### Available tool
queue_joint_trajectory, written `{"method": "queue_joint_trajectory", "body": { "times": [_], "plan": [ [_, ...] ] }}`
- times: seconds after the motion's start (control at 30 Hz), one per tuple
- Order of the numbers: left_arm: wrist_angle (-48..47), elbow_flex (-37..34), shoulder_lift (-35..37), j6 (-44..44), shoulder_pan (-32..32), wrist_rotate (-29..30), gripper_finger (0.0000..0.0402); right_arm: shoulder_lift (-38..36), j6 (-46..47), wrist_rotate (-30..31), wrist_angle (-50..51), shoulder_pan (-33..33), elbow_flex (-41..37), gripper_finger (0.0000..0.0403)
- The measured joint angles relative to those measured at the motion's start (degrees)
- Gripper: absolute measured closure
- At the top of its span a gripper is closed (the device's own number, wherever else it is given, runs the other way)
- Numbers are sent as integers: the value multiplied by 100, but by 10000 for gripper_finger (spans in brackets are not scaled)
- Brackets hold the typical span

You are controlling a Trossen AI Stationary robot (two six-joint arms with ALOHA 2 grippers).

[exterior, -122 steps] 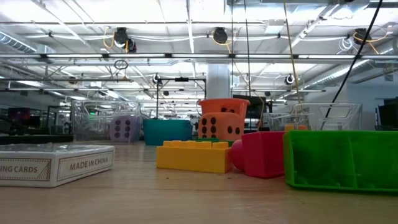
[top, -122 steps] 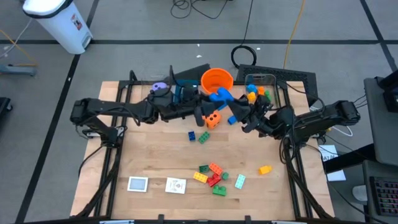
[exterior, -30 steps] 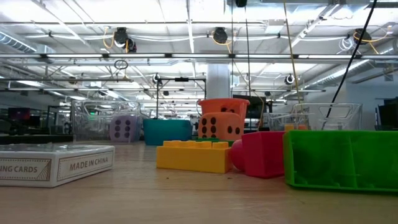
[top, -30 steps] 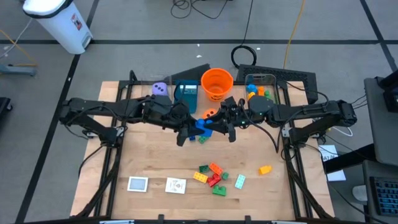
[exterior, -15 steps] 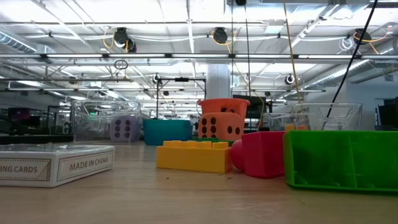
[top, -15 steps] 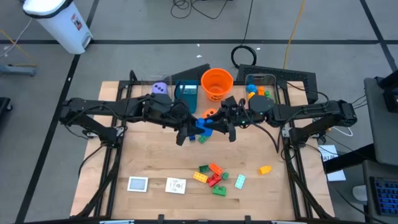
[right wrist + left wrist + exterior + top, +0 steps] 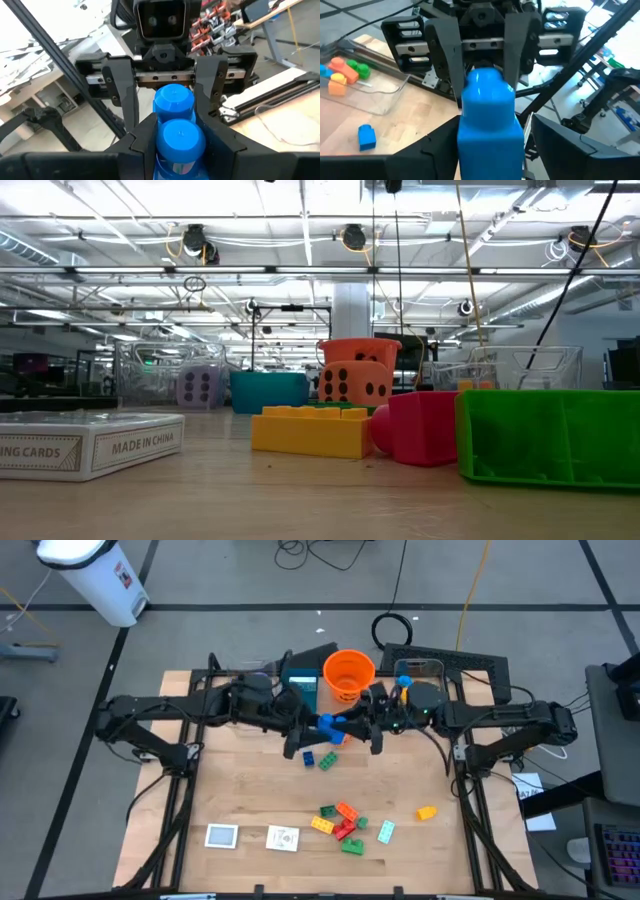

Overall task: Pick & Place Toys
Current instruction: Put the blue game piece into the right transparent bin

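Robotics lab: framed wooden table (image 7: 250,795), ceiling strip lights (image 7: 300,220).

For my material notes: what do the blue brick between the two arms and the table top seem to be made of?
Blue brick: apparently hard moulded plastic with a glossy finish; bright highlights sit on its round studs. Table top: seemingly pale wood or wood-look board with a matt finish; grain lines and plank seams show, but whether it is solid wood or laminate cannot be told.

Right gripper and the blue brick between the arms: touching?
Touching. In the right wrist view the right gripper has its fingers pressed against both sides of the blue brick.
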State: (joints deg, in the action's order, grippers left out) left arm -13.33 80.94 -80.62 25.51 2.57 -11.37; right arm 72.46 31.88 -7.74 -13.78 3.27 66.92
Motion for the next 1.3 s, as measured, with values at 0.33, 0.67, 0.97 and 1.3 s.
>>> {"method": "queue_joint_trajectory", "body": {
  "times": [0.33, 0.67, 0.97, 1.3],
  "plan": [
    [-725, 335, 523, -770, 804, -661, 156, -569, -2, 134, 393, 579, 0, 289],
    [-1238, 335, 1324, -1621, 1628, -634, 156, -1214, -273, 1158, 1631, 822, 0, 288],
    [-1575, 333, 1723, -1924, 2170, -180, 156, -1755, -305, 2320, 2609, 817, 0, 292],
    [-2525, 328, 1642, -1875, 2230, -55, 156, -1907, -306, 3963, 4076, 813, 0, 293]
  ]
}}
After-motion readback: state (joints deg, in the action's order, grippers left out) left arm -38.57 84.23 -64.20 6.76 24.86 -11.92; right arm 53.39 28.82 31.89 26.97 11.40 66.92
